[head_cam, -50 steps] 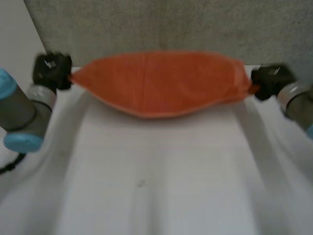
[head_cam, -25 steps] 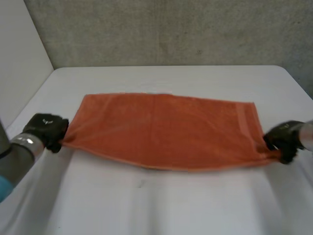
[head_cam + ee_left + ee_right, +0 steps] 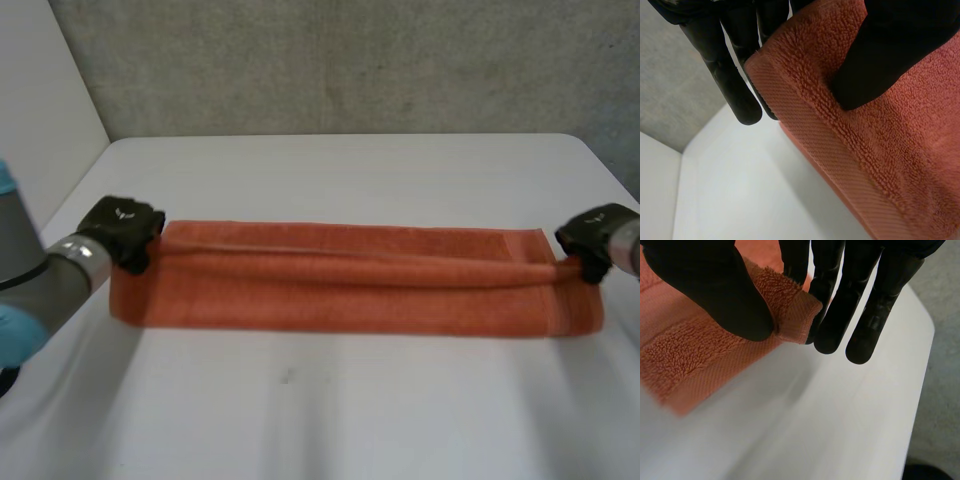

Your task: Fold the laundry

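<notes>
Towel report: the orange towel lies on the white table as a long narrow strip, folded lengthwise, and it reaches from one hand to the other. A raised ridge of cloth runs along the top layer between the two hands.

The left hand sits at the far corner of the towel's left end. In its wrist view the thumb presses down on the terry with the fingers at the edge behind it, so it's pinching that corner.

The right hand is at the far corner of the right end. Its wrist view shows thumb and fingers squeezing the corner of the woven border band.

Each hand has a small white mark on its back, too small to read. A grey wall stands behind the table.
</notes>
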Motion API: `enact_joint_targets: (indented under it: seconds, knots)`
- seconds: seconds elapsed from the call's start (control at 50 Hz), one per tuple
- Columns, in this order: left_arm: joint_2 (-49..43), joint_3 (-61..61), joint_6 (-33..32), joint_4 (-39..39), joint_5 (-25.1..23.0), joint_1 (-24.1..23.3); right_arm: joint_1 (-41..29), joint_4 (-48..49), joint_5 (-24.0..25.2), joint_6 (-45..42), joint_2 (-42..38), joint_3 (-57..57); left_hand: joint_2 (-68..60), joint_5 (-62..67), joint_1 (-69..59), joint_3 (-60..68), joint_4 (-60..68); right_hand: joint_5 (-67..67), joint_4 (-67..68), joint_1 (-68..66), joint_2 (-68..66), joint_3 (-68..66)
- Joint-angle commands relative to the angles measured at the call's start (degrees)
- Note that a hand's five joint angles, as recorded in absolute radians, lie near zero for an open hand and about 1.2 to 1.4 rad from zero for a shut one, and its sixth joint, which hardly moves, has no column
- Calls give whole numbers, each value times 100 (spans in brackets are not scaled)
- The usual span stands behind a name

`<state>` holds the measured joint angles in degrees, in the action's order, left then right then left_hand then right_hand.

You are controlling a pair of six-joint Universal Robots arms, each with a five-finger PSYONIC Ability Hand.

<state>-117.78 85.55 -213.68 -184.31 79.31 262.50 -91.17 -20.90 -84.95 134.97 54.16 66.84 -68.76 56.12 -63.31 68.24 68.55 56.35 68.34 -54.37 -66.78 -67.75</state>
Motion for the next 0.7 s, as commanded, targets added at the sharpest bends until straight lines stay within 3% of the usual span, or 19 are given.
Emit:
enact_joint_targets:
  seconds: [0.02, 0.18, 0.26, 0.3, 0.32, 0.34, 0.36, 0.38, 0.44, 0.58, 0.7]
  knots:
    - [-1342, -1461, 134, -518, 444, -243, -481, 762, -407, 337, -1117, -979, -1124, 1388, -1669, 1176, 1145, 1365, 1166, -2563, -1322, -1225]
    - [-2117, -2253, 125, -905, 480, -375, -709, 1492, -751, 293, -1733, -1585, -1124, 1388, -1669, 1176, 1145, 1365, 1166, -2563, -1322, -1225]
    - [-2196, -2244, 134, -1230, 445, -445, -762, 1667, -769, 328, -1804, -1665, -420, 684, -965, 472, 441, 1365, 1166, -2563, -1322, -1225]
    - [-2205, -2218, 134, -1371, 445, -507, -789, 1799, -769, 355, -1786, -1665, 32, 232, -514, 21, -11, -215, -414, -983, 258, 355]
    - [-2205, -2201, 134, -1397, 445, -533, -797, 1870, -777, 355, -1778, -1656, 468, -204, -78, -415, -447, -1742, -1941, 544, 1785, 1882]
    - [-2205, -2183, 134, -1415, 445, -559, -815, 2010, -777, 372, -1760, -1622, 1171, -908, 626, -1119, -1150, -4289, -4488, 3090, 4331, 4429]
    - [-2170, -2113, 134, -1441, 445, -612, -824, 2081, -777, 372, -1751, -1613, 3193, -2930, 2648, -3141, -3172, -5180, -5379, 3982, 5223, 5320]
    - [-2152, -2052, 125, -1450, 445, -639, -824, 2134, -786, 398, -1743, -1595, 4163, -3899, 3617, -4110, -4142, -5635, -5834, 4437, 5678, 5775]
    - [-2091, -1893, 99, -1468, 454, -700, -806, 2275, -778, 653, -1611, -1472, 5735, -5471, 5189, -5682, -5714, -5635, -5834, 4437, 5678, 5775]
    - [-1433, -1332, -51, -1503, 515, -771, -736, 2520, -629, 1654, -523, -814, 5754, -5490, 5208, -5701, -5733, -5635, -5834, 4437, 5678, 5775]
    - [-756, -699, -7, -1459, 533, -771, -622, 2468, -330, 1989, 304, -198, 5771, -5507, 5225, -5718, -5750, -5635, -5834, 4437, 5678, 5775]
